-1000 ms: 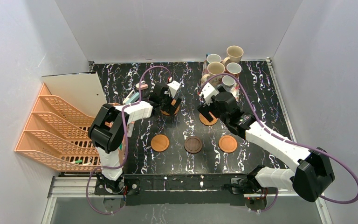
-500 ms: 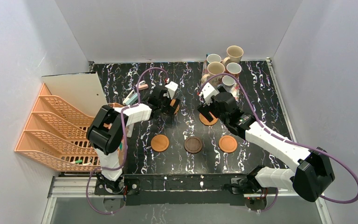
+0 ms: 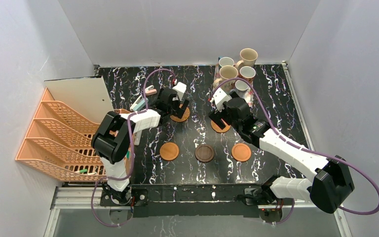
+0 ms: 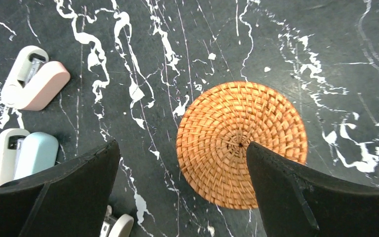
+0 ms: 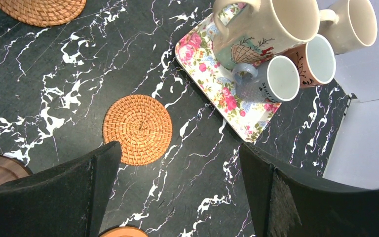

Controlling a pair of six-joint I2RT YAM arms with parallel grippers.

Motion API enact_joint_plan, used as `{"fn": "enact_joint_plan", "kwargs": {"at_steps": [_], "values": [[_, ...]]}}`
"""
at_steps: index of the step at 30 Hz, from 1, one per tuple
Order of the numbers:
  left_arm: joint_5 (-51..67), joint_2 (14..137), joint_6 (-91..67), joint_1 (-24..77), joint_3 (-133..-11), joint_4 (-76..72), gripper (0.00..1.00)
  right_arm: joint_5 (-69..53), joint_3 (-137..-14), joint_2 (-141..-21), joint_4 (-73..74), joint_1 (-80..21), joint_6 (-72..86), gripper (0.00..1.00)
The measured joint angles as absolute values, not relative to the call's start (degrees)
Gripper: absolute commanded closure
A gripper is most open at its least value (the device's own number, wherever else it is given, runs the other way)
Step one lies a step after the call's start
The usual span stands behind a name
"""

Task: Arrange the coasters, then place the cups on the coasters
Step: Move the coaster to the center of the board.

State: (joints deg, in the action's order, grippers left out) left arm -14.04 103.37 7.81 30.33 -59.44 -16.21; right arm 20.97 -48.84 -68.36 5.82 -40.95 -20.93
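Note:
Three smooth coasters lie in a near row: orange-brown (image 3: 169, 151), dark brown (image 3: 205, 153), orange-brown (image 3: 241, 152). Behind them lie two woven coasters, one (image 3: 180, 116) under my left gripper (image 3: 180, 104), one (image 3: 220, 126) by my right gripper (image 3: 220, 113). In the left wrist view the woven coaster (image 4: 237, 138) lies flat, partly under the right finger, and the left gripper (image 4: 182, 150) is open above it. The right gripper (image 5: 177, 155) is open and empty, its woven coaster (image 5: 137, 129) beside its left finger. Several cups (image 5: 264, 29) (image 5: 279, 79) stand crowded on and behind the floral tray (image 5: 212, 81).
A pink stapler (image 4: 32, 81) and a blue one (image 4: 29, 155) lie left of the left gripper. An orange file rack (image 3: 59, 138) and a white board (image 3: 81, 94) fill the left side. White walls enclose the black marble table (image 3: 197, 89).
My left gripper has risen a little and shifted slightly, still over the woven coaster that lies flat on the table. The right arm has not moved.

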Motion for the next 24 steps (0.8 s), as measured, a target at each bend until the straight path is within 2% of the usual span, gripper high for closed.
{"fn": "enact_joint_plan", "kwargs": {"at_steps": [5,24], "values": [[-14.3,108.5,7.9,30.3,-61.5,-15.2,0.02,20.9,-48.8,-68.3,5.8,-41.0,-20.9,0.02],[-3.4,107.7,14.2,30.5,-61.3,-12.8,0.02,20.4,-48.8,-68.0,5.9,-41.0,-20.9,0.02]]}}
